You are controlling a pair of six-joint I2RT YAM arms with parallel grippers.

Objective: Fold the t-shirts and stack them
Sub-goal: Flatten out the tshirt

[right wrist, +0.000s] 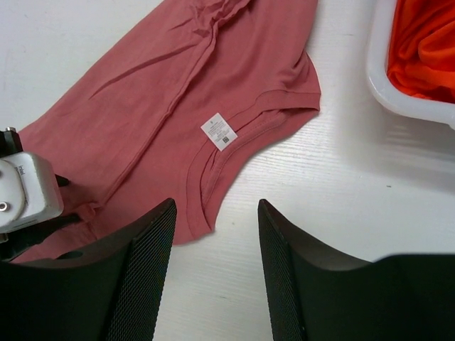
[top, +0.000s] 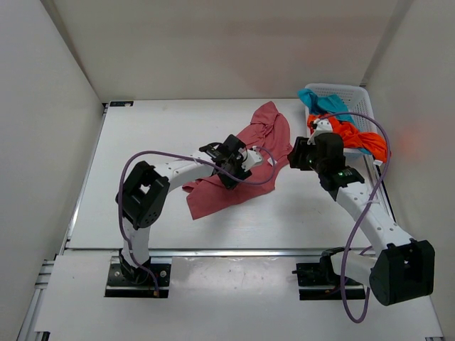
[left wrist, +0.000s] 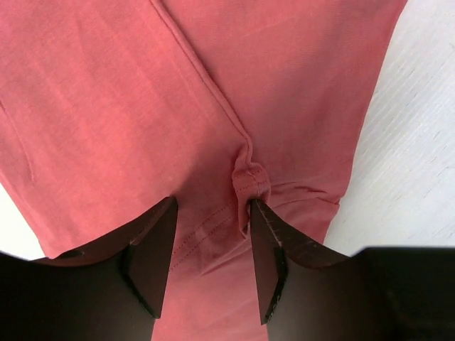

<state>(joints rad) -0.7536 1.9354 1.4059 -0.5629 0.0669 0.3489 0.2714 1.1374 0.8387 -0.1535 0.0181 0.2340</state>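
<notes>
The dusty rose-pink t-shirt [top: 264, 128] lies crumpled and partly spread on the white table, running from the back centre toward the front left. My left gripper [top: 236, 172] hovers low over its middle, jaws open either side of a bunched sleeve seam [left wrist: 249, 177]; the right fingertip [left wrist: 264, 234] touches that seam. My right gripper [top: 293, 155] is open and empty above bare table beside the shirt's neck edge [right wrist: 206, 192], where a white label [right wrist: 219, 131] shows. The orange t-shirt [top: 366, 140] and the teal-blue t-shirt [top: 323, 101] lie bunched in the basket.
The white lattice basket [top: 353, 91] stands at the back right; its rim [right wrist: 377, 71] shows in the right wrist view. White walls enclose the table on three sides. A purple cable [top: 135, 160] loops off each arm.
</notes>
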